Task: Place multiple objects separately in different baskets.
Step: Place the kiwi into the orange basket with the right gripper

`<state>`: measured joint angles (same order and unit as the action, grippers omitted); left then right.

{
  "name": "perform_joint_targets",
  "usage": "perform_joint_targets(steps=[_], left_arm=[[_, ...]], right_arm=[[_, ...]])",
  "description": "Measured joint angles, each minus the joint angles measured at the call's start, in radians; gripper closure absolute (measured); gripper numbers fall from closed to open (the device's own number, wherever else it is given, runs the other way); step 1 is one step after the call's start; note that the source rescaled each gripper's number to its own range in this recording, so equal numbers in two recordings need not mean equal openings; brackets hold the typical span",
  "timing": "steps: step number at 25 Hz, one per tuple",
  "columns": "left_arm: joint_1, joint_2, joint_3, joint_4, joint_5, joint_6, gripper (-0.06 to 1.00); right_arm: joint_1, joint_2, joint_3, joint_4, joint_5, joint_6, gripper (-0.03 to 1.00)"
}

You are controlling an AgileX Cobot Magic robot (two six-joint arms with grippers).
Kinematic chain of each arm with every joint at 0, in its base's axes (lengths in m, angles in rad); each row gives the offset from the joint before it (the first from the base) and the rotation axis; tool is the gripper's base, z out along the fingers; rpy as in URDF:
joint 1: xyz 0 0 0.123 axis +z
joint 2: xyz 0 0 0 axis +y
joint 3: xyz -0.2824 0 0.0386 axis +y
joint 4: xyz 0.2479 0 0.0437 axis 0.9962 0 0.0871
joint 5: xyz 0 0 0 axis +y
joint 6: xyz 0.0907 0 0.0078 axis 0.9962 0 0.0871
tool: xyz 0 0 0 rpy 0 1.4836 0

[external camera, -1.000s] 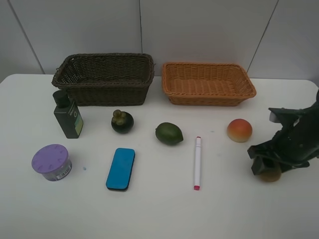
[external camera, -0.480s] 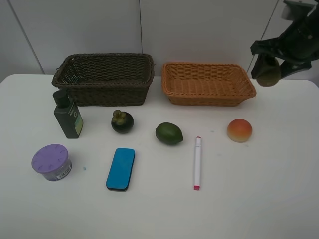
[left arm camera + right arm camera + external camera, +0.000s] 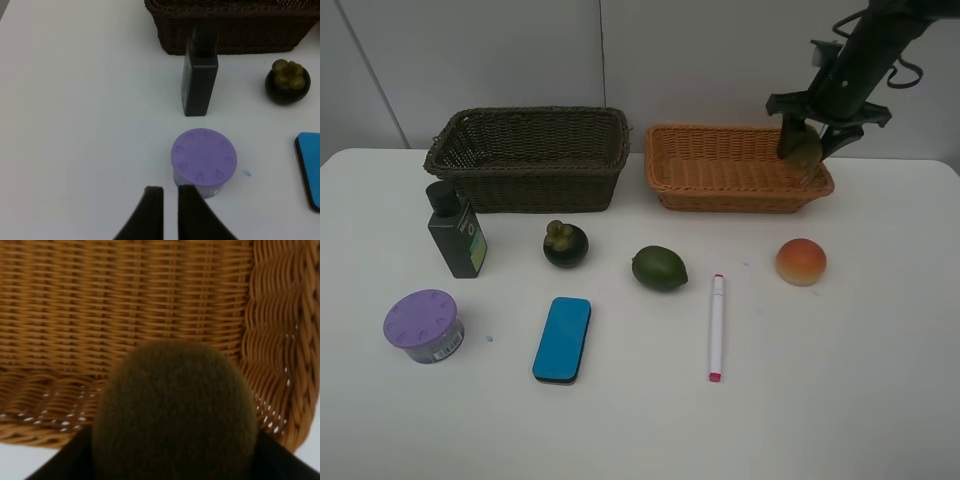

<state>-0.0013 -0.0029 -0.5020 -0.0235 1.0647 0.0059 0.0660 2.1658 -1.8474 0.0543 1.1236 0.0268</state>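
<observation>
Partly open, right gripper (image 3: 806, 143) clamps the kiwi (image 3: 175, 410) above orange-tan basket (image 3: 740, 200).

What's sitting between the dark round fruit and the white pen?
The green oval fruit lies between the mangosteen and the white marker, touching neither. The high camera view shows it.

The whole tabletop (image 3: 880, 400) is seen from high up at the front, looking down. The left wrist view looks slantwise from well back at the purple-lidded tub (image 3: 204, 160), found at 8 o'clock in the high view. The right wrist view is pressed near the kiwi (image 3: 175, 410) over the orange-tan basket (image 3: 125, 300), found at 2 o'clock.
</observation>
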Motion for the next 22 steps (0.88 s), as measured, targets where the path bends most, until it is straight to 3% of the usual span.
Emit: perform_joint_targets(steps=[15, 20, 21, 22], left_arm=[[0.0, 0.0, 0.0, 0.0, 0.0, 0.0, 0.94], [0.0, 0.0, 0.0, 0.0, 0.0, -0.006, 0.94], [0.0, 0.0, 0.0, 0.0, 0.0, -0.006, 0.94], [0.0, 0.0, 0.0, 0.0, 0.0, -0.006, 0.94]], right_arm=[[0.0, 0.113, -0.057, -0.005, -0.018, 0.0, 0.38], [0.0, 0.114, -0.057, -0.006, -0.048, -0.091, 0.38], [0.0, 0.114, -0.057, -0.006, -0.051, -0.096, 0.37], [0.0, 0.114, -0.057, -0.006, -0.054, -0.095, 0.3]])
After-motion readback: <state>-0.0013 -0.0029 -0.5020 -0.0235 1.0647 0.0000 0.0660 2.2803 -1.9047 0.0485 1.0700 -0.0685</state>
